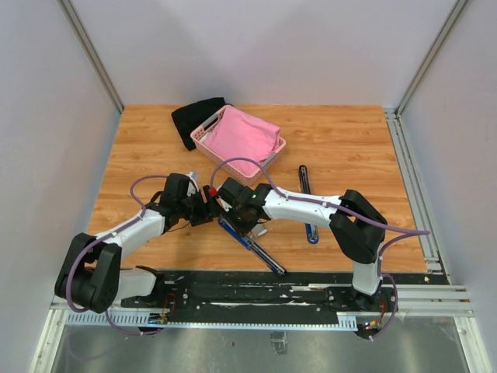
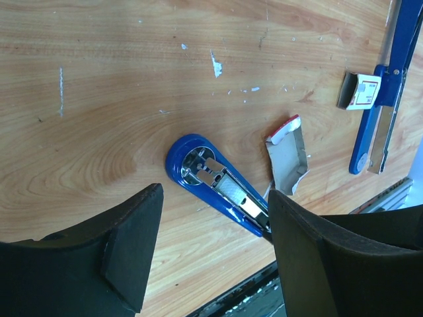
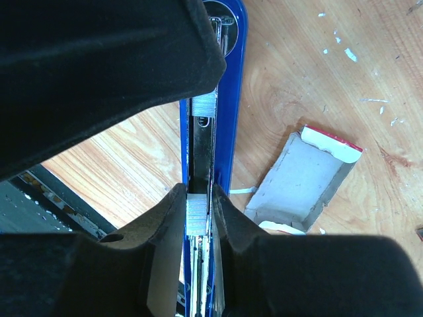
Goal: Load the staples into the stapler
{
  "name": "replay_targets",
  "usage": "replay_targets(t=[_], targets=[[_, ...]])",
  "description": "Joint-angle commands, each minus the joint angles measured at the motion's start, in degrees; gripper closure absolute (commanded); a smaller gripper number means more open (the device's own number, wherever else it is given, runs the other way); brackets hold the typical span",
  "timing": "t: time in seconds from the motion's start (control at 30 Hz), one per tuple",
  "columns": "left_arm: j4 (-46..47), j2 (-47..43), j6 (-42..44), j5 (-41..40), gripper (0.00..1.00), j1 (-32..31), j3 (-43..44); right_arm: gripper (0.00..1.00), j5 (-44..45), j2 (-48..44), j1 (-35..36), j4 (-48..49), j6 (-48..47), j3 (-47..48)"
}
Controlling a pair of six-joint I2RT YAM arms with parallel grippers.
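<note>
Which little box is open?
The flat carton beside the blue stapler: its grey inside shows. The other carton, by the long blue bar, shows its printed outside.

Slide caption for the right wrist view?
Right hand pinches the staples over the open blue stapler, an opened carton lying beside it.

Pink basket (image 1: pixel 206 127) holding a pink cloth (image 1: pixel 242 136), black cloth (image 1: pixel 192 116) touching its far-left side, wooden table (image 1: pixel 349 148).

Two blue stapler pieces (image 2: pixel 218 188) (image 2: pixel 377 112), seemingly two cartons (image 2: pixel 289 155) (image 2: pixel 363 90), two staples blocks (image 3: pixel 197 214), one basket (image 1: pixel 206 128), one black cloth (image 1: pixel 194 116).
</note>
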Motion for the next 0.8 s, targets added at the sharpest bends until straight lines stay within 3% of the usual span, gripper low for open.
replay_targets(t=[0.0,0.33,0.63,0.77], targets=[[0.29,0.51,0.66,-0.42,0.31,0.16,1.68,0.79,0.99,-1.00,0.75,-1.48,0.05,0.62],[-0.20,-0.03,0.70,-1.00,0.32,0.37,1.53,0.94,1.22,-3.16,0.75,-1.93,0.38,2.03],[-0.34,0.27,0.78,-0.83,0.32,0.54,1.51,0.95,1.43,-3.26,0.67,-2.20,0.83,1.68],[-0.34,0.09,0.69,-0.83,0.31,0.47,1.45,0.86,-0.09,-3.36,0.66,-1.68,1.12,1.18]])
